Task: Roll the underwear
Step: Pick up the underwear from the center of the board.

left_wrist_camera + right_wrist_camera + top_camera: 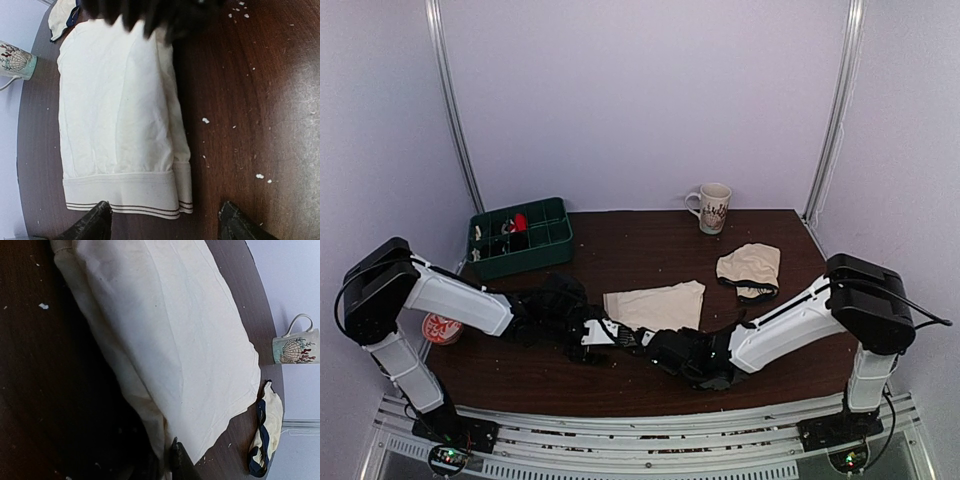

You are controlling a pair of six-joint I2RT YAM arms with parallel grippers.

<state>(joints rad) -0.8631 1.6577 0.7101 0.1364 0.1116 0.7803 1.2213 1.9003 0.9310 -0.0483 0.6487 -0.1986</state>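
- Location: the cream underwear (655,305) lies folded flat at the centre of the table (620,250). From it, a mug (710,208) stands at 1 o'clock, a second garment (750,268) lies at 2 o'clock, and a green tray (518,235) sits at 10 o'clock.
- Left gripper (165,217): jaws stand wide apart, holding nothing, straddling the striped waistband (122,192) at the garment's 9 o'clock end.
- Right gripper (172,461): at the opposite, 3 o'clock end, at the cloth's edge. Only one finger shows, so I cannot tell whether it is parted or closed.
- Handling, assessed: light, limp cotton that creases easily and has no stiffness. The layers are likely to slide apart.
- Recommended hold: the doubled waistband hem, pinched through all layers and turned over evenly.
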